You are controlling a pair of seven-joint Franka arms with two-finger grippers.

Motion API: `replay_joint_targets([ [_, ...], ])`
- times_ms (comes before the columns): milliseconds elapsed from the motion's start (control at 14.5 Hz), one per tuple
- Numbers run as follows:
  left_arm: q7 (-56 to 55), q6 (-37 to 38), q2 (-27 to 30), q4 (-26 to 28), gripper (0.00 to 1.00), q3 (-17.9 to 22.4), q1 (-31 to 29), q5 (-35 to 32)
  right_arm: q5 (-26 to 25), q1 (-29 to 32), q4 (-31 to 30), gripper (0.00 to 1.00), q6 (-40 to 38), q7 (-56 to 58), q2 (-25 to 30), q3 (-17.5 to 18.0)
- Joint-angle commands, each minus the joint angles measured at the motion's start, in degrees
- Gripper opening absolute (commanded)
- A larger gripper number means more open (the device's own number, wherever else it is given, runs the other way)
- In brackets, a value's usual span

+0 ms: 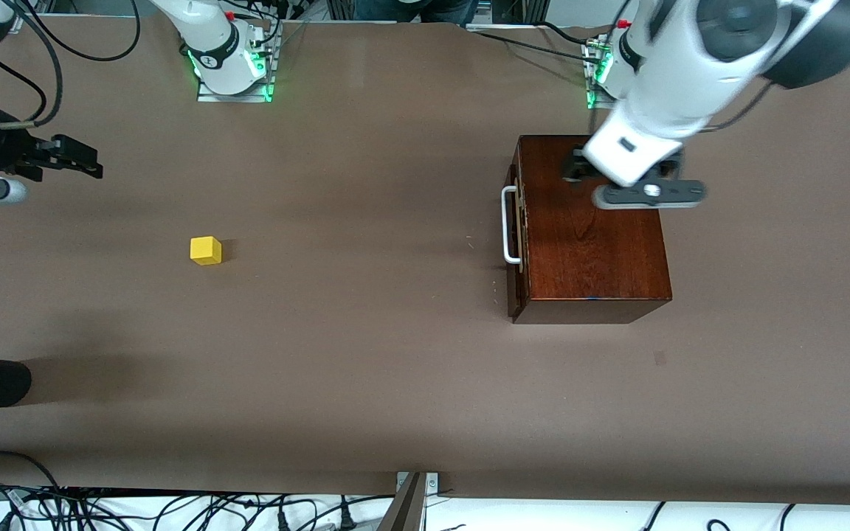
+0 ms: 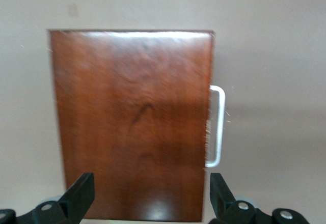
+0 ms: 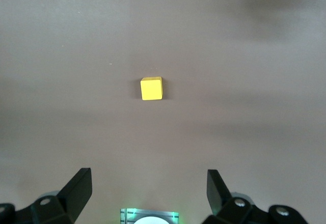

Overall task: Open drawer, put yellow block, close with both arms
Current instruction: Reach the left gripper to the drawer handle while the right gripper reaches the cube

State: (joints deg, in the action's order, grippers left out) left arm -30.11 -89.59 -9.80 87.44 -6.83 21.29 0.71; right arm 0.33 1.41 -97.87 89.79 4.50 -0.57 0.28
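Right of centre on the worktop point(image 1: 395, 383) sits the shut drawer point(image 1: 517, 236), the yellow block point(image 1: 206, 250) well apart; opening is the step in hand, so the left gripper point(image 2: 150, 196), wide open and empty over the box point(image 1: 591, 236), must descend to the handle point(image 1: 510, 225), while the right gripper point(image 3: 147, 191) waits, open and empty.

The setting is a robotics laboratory. Two white arms are bolted to metal base plates point(image 1: 235, 92) lit by green indicator lights at the edge of a plain brown worktop point(image 1: 366, 354). Loose black cables point(image 1: 174, 509) lie tangled along the worktop edge nearest the front camera, and more cables point(image 1: 63, 44) trail near the right arm's base.
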Motion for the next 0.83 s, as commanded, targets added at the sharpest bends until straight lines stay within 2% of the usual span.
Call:
replay_joint_targets([
  [0, -4.15, 1.78, -3.64, -2.54, 1.0, 0.5, 5.41, -1.06, 0.02, 0.17, -5.03, 1.0, 3.8, -0.46, 1.19, 0.16],
  [482, -12.78, 1.08, -10.84, -2.36, 1.0, 0.5, 13.77, -1.41, -0.06, -0.01, -19.88, 1.0, 19.34, -0.19, 1.28, 1.3],
  [757, -19.18, -0.15, -14.01, -2.45, 1.0, 0.5, 17.01, -4.12, -0.06, -0.01, -30.08, 1.0, 32.88, 0.07, 0.32, 1.57],
])
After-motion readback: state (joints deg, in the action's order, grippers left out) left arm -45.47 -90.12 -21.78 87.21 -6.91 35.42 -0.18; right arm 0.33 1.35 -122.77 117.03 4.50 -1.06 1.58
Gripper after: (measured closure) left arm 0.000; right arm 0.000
